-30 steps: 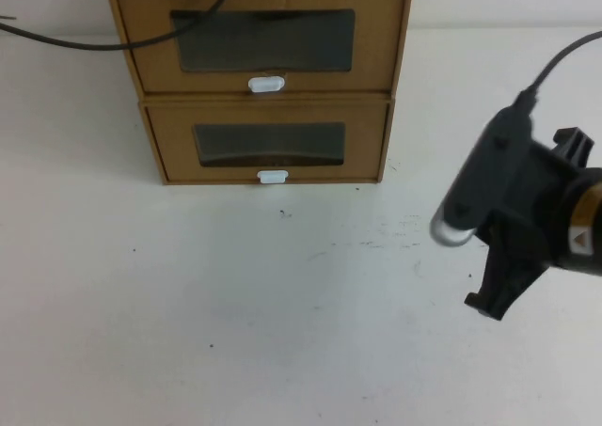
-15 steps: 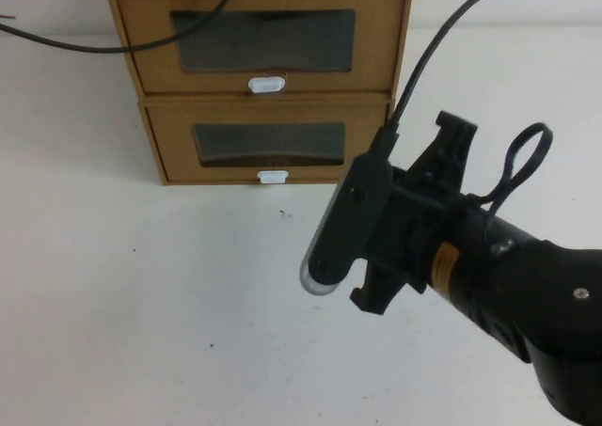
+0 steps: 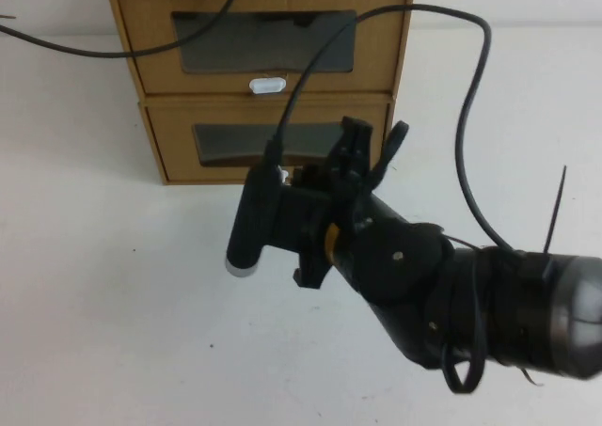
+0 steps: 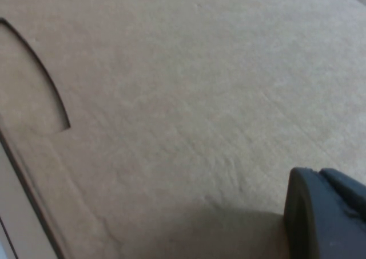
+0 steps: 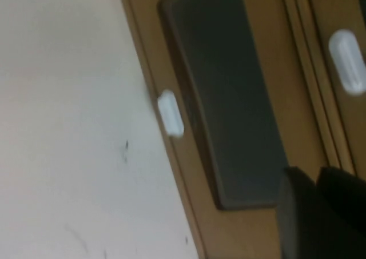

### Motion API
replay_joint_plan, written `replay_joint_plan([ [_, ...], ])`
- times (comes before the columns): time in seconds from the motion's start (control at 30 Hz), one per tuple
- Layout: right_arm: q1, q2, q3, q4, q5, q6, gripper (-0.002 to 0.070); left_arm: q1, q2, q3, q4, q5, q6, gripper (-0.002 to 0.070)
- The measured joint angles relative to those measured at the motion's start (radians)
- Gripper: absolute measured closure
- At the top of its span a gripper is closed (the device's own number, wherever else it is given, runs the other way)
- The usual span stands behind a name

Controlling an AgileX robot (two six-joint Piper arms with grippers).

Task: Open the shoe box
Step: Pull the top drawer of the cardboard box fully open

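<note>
— "Just beyond the clenched, empty right hand (image 3: 356,139) sits the tan cardboard two-drawer shoe box (image 3: 263,78); the left hand (image 4: 326,213) is close against its cardboard, grip unclear."
— "Clenched, it might shove the box, missing the white oval tab (image 5: 170,113)."

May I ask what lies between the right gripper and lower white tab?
Right wrist view: brown cardboard drawer's dark window, between right gripper and white tab. Left gripper: over cardboard.
</note>
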Motion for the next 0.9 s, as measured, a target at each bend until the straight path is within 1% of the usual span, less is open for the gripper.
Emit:
replay_joint_plan([
  [0.1,-0.01,0.03,-0.065,0.0,-0.051,0.019,0.0569,0.0,0.0,0.0,0.0,0.0,0.009,0.0679],
  [0.17,-0.011,0.04,-0.093,0.0,-0.064,0.09,0.0503,0.0,0.0,0.0,0.0,0.0,0.012,0.0679],
  [0.23,-0.011,0.043,-0.116,0.0,-0.059,0.248,0.0452,0.0,0.0,0.0,0.0,0.0,0.012,0.0679],
  [0.3,-0.027,0.035,-0.123,0.0,-0.048,0.436,0.044,0.0,0.0,0.0,0.0,0.0,0.012,0.0679],
  [0.37,-0.065,0.015,-0.123,0.0,-0.086,0.615,0.0455,0.0,0.0,0.0,0.0,0.0,0.012,0.0679],
  [0.47,-0.187,-0.018,-0.109,0.01,-0.257,0.922,0.0521,0.0,0.0,0.0,0.0,0.002,0.012,0.0679],
  [0.53,-0.298,-0.023,-0.099,-0.002,-0.437,1.169,0.0578,0.0,0.0,0.0,0.004,0.002,0.012,0.0679],
  [0.63,-0.436,-0.004,-0.086,-0.019,-0.674,1.44,0.0635,0.0,0.0,0.0,0.004,0.002,0.012,0.0679],
  [0.73,-0.497,0.042,-0.08,0.006,-0.841,1.559,0.0654,0.0,0.0,0.0,0.004,0.002,0.012,0.0679],
  [0.8,-0.497,0.075,-0.075,0.068,-0.945,1.565,0.0659,0.0,0.0,0.0,0.004,0.002,0.012,0.0679],
  [0.83,-0.486,0.085,-0.072,0.137,-0.998,1.531,0.066,0.0,0.0,0.0,0.004,0.002,0.012,0.0679],
  [0.9,-0.464,0.09,-0.063,0.271,-1.1,1.376,0.0661,0.0,0.0,0.0,0.004,0.002,0.012,0.0679],
])
